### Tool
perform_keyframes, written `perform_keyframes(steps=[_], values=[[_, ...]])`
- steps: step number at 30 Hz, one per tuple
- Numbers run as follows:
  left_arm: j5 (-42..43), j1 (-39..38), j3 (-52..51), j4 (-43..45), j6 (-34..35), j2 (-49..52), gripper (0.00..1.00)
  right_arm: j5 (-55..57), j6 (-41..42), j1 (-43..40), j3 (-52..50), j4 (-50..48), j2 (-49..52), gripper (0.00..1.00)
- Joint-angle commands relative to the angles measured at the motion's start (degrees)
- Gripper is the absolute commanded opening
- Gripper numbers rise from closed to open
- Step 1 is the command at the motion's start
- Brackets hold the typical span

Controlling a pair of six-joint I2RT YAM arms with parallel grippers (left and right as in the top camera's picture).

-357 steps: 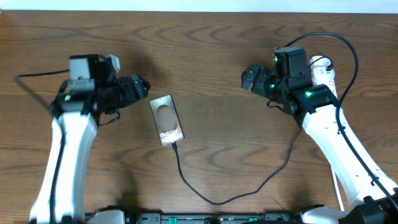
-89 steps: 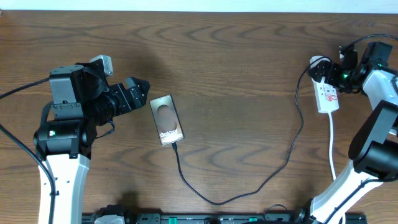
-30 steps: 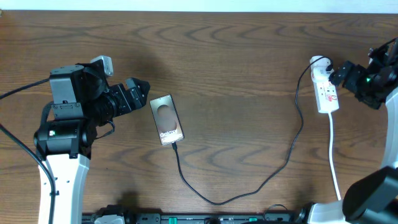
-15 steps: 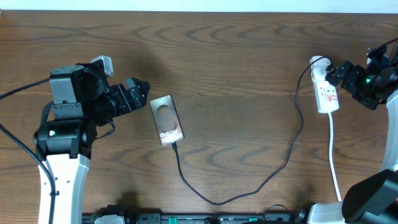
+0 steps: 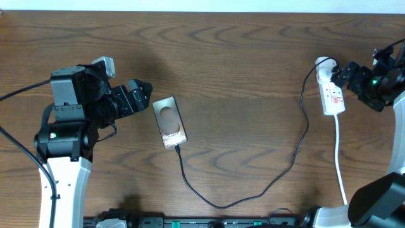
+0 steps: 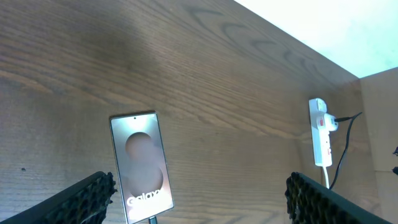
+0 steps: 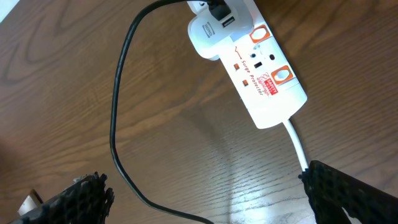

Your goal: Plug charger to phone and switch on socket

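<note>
My left claw (image 5: 140, 95) hangs spread wide just beside the phone (image 5: 169, 122), which lies flat with the black cable (image 5: 278, 177) meeting its near end. My right claw (image 5: 342, 75), also spread, hovers near the white power strip (image 5: 333, 98).

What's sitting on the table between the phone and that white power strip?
Only bare wooden table, crossed near the power strip by the thin black charger cable running to the phone; the overhead view shows it.
</note>
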State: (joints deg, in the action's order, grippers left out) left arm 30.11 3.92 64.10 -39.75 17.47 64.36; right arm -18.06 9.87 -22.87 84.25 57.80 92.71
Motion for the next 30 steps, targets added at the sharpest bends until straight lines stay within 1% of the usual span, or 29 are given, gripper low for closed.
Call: perform_keyframes(steps=[1,2,3,7,9,14,15,20,25,30], values=[[-0.3,-0.1,-0.1,-0.1,-1.8,-0.9,0.90,-0.5,0.4,0.5,0.4,0.1,-0.7,0.99],[-3.2,-0.2,-0.2,-0.4,-2.1,-2.0,0.90,-0.5,0.4,0.5,0.4,0.1,-0.7,0.99],[-3.8,-0.2,-0.4,-0.6,-2.1,-2.7,0.91,-0.5,0.4,0.5,0.4,0.1,-0.7,0.99],[-7.8,-0.2,-7.0,0.1,-2.0,-11.5,0.91,-0.5,0.4,0.5,0.4,0.1,-0.7,0.99],[-9.5,-0.1,-11.3,2.9,-2.0,-16.2,0.90,-0.5,0.4,0.5,0.4,0.1,-0.7,0.99],[-11.8,-0.1,-24.0,14.8,-2.1,-29.6,0.91,-0.5,0.4,0.5,0.4,0.1,-0.7,0.99],[-11.8,-0.1,-28.5,20.0,-2.5,-34.8,0.90,-0.5,0.4,0.5,0.4,0.1,-0.7,0.99],[-11.8,-0.2,-40.2,35.1,-2.5,-46.6,0.90,-0.5,0.4,0.5,0.4,0.1,-0.7,0.99],[-13.0,-0.2,-51.5,49.3,-2.4,-55.7,0.90,-0.5,0.4,0.5,0.4,0.1,-0.7,0.99],[-13.3,-0.2,-60.9,60.5,-2.5,-61.7,0.90,-0.5,0.4,0.5,0.4,0.1,-0.7,0.99]])
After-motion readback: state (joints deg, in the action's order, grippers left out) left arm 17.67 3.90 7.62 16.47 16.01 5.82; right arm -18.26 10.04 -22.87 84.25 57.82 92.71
